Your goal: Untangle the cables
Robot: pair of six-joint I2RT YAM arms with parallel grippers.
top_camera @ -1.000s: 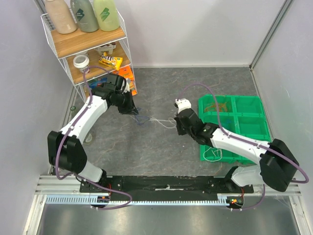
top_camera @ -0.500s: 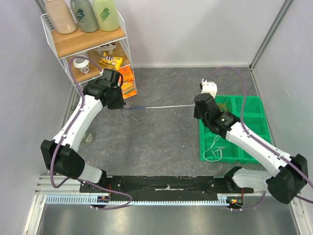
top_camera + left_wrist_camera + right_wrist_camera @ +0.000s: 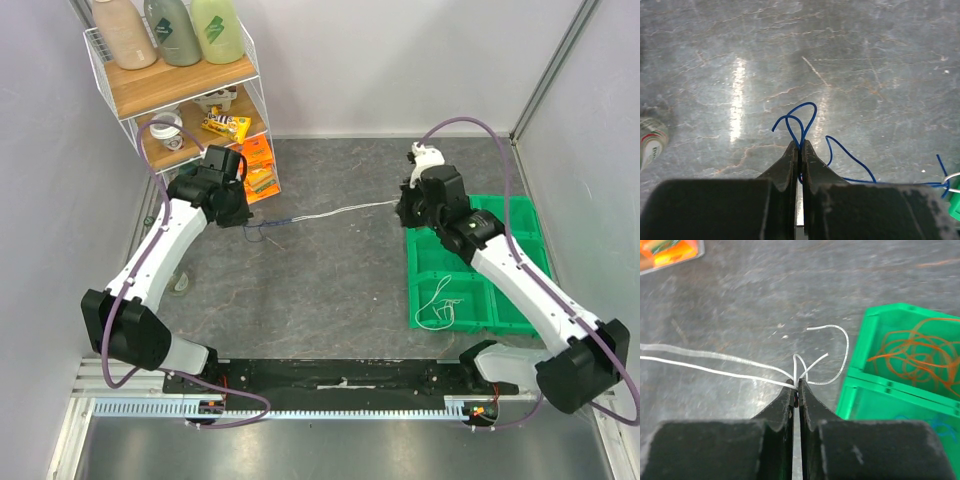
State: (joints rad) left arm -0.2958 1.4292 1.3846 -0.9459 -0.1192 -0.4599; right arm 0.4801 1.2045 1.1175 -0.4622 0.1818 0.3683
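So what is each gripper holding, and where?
Left gripper pinches the blue wire at a loop; right gripper pinches the white wire near its end.

White-shelled left arm (image 3: 165, 245) and right arm (image 3: 520, 285), black joints, purple hoses (image 3: 470, 123) looping alongside. On the left hand (image 3: 800, 146) and right hand (image 3: 796, 385), matte black tapered fingers (image 3: 786, 167).

Open tabletop (image 3: 320, 290) in front, cables (image 3: 340, 210) strung across the middle, wire shelf (image 3: 180, 88) left, green bin (image 3: 525, 255) right

Bright even light, glare, slight blur
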